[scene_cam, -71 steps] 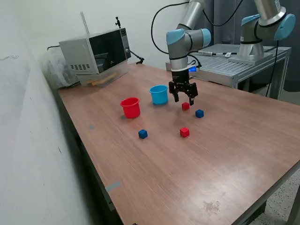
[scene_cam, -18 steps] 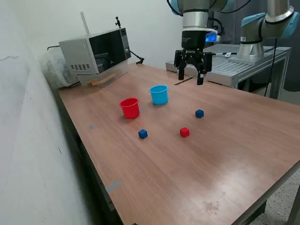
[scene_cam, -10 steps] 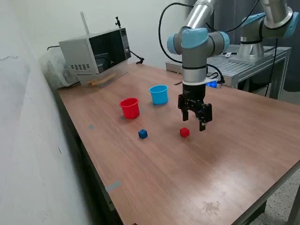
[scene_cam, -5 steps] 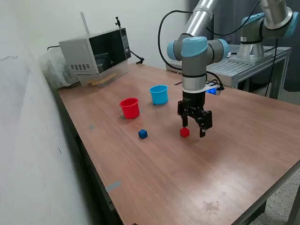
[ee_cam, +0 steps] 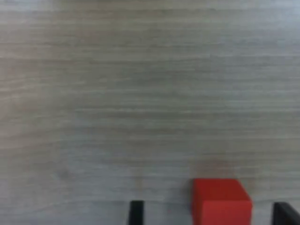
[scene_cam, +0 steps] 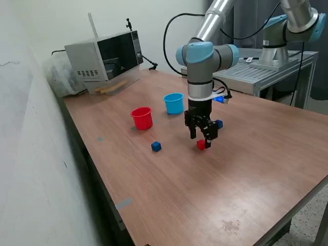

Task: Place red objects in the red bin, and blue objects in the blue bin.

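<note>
The small red cube [ee_cam: 221, 201] sits on the wooden table [scene_cam: 246, 169], solid, bright and sharp-edged, between my spread fingers [ee_cam: 136, 213] but nearer one of them. My gripper [scene_cam: 201, 141] is released and low over it, holding nothing. A dark blue cube [scene_cam: 156, 146] lies apart from it, and the red cup [scene_cam: 142, 117] and light blue cup [scene_cam: 173, 103] stand beyond.

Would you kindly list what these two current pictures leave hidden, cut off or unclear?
- Small red cube: in the wrist view the picture's edge cuts it off; in the exterior view the gripper covers part of it.
- Small dark blue cube behind the arm: partly hidden by the gripper, exterior view.
- Round red plastic cup and light blue plastic cup: contents not visible from this angle.
- Fingertips: only the ends show, so contact with the red cube is unclear.
</note>
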Available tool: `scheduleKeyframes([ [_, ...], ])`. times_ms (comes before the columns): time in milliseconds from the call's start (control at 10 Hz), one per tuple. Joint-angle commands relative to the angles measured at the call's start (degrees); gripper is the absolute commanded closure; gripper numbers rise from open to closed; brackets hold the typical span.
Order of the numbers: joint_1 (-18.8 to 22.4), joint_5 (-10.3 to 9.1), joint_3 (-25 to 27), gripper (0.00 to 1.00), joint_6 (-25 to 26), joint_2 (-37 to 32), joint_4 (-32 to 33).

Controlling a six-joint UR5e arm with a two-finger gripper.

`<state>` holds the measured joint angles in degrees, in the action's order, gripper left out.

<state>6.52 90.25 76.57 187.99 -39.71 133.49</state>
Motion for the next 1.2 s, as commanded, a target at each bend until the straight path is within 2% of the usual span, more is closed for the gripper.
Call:
scheduleKeyframes([
  [0,-0.55,-0.07,0.60,1.00,-0.87,-0.10,0.45],
  [500,0.15,0.10,0.95,1.00,-6.66,-1.67,-0.25],
  [700,-0.37,0.19,0.95,1.00,-8.16,-9.02,-3.13],
  [800,-1.76,0.80,1.04,1.00,-9.39,-14.63,-4.45],
  [900,-4.13,1.68,0.86,1.00,-10.88,-17.13,-4.64],
  [1100,-10.53,2.39,0.34,1.00,-11.51,-17.51,-6.05],
])
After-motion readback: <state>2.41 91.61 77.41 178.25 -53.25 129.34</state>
